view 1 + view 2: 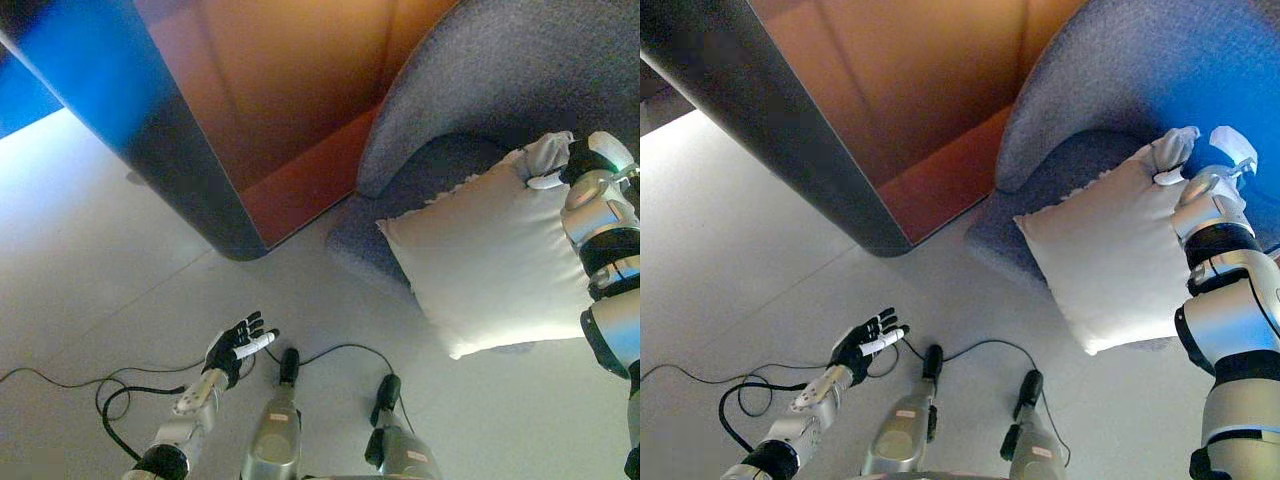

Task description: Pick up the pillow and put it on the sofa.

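A white square pillow (490, 262) hangs by its top corner, its lower part in front of the seat edge of a grey-blue sofa (500, 70). My right hand (565, 165) is at the upper right, its fingers pinching the bunched top corner of the pillow; it also shows in the right eye view (1185, 170). My left hand (238, 345) is low at the lower left, above the floor, fingers spread and holding nothing. The pillow (1115, 255) hides part of the sofa's seat (1080, 170).
A large dark curved panel (170, 150) with an orange-brown inner face (290, 100) stands to the left of the sofa. The pale floor (90, 250) stretches across the left and bottom.
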